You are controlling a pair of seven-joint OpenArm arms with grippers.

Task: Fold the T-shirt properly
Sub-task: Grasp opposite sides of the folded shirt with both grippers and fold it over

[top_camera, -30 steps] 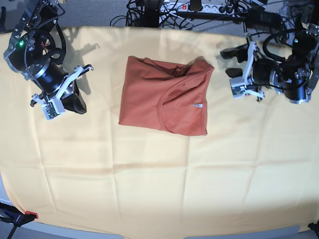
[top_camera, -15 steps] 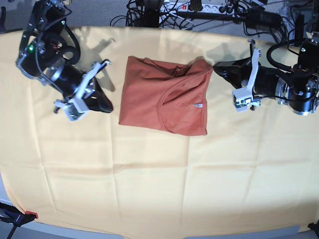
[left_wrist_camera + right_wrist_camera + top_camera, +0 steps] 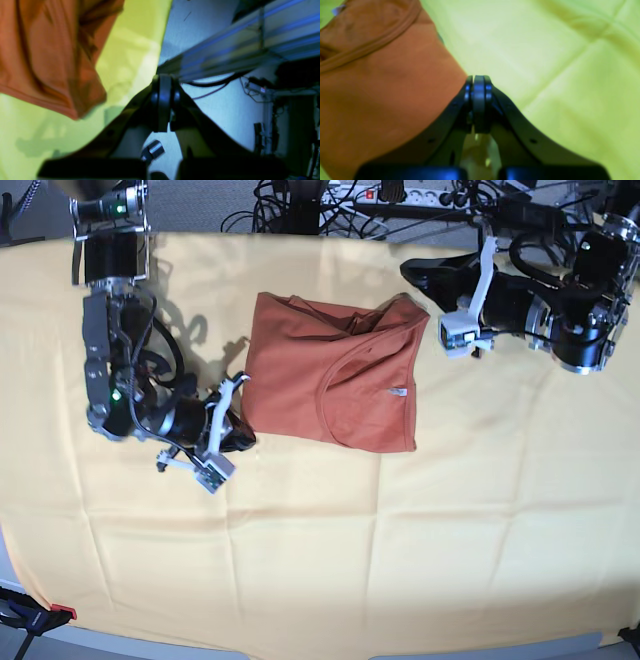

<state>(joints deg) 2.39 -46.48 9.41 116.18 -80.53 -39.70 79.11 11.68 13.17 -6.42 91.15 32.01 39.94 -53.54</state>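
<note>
Lying folded into a rough rectangle on the pale yellow cloth (image 3: 330, 550), the rust-orange thin-fabric T-shirt (image 3: 330, 372) shows its neckline and small white tag (image 3: 397, 392) facing up. The right gripper (image 3: 478, 86), black with curved fingers, hovers by the shirt's lower corner with its jaws pressed together, holding nothing visible. The left gripper (image 3: 163, 85) hangs near the shirt's far upper corner, jaws likewise closed and empty, just beside the fabric.

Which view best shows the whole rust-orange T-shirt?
The base view: the rust-orange thin-fabric T-shirt appears complete, folded on the yellow cloth. The left wrist view shows only a blurred corner, the right wrist view just part of the shirt.
</note>
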